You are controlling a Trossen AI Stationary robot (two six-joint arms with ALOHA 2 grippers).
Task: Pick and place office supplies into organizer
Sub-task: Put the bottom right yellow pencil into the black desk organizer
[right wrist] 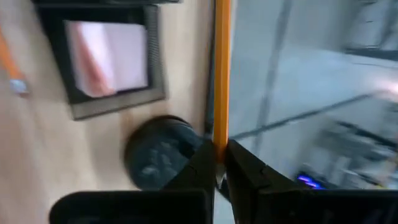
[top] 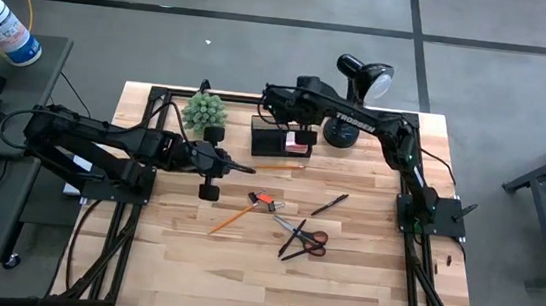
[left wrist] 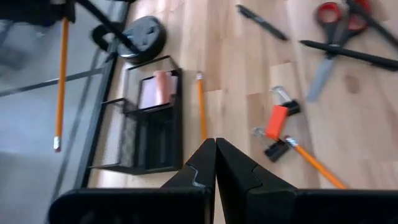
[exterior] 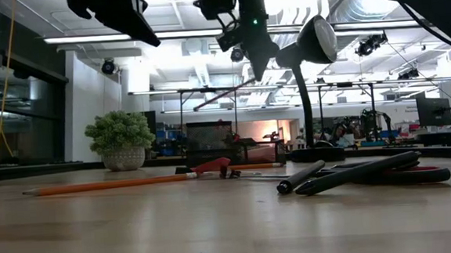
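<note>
The black organizer [top: 279, 142] stands at the table's far middle with a pink sticky-note pad [left wrist: 158, 90] in its tray. My right gripper [top: 274, 100] hovers above the organizer's far side, shut on an orange pencil [right wrist: 221, 68]. My left gripper [top: 249, 169] hangs shut and empty above the table, near the organizer's near left corner. Lying flat on the wood are a second pencil [top: 287, 164] beside the organizer, a third pencil [top: 232, 217], a red piece [top: 263, 201], a black pen [top: 329, 205] and red-handled scissors [top: 305, 239]. My right gripper pinches the pencil between its two fingers near one end [right wrist: 219, 146]. The pencil sticks out sideways from the fingertips, across the fingers. It is lifted clear and slants gently down, its free end [left wrist: 56, 146] in the air above the table's far edge.
A black desk lamp [top: 353, 101] stands on its round base [right wrist: 161, 152] right of the organizer, close under my right arm. A green spiky plant [top: 204, 111] sits at the far left. Bare wood lies along the near edge [top: 270, 283].
</note>
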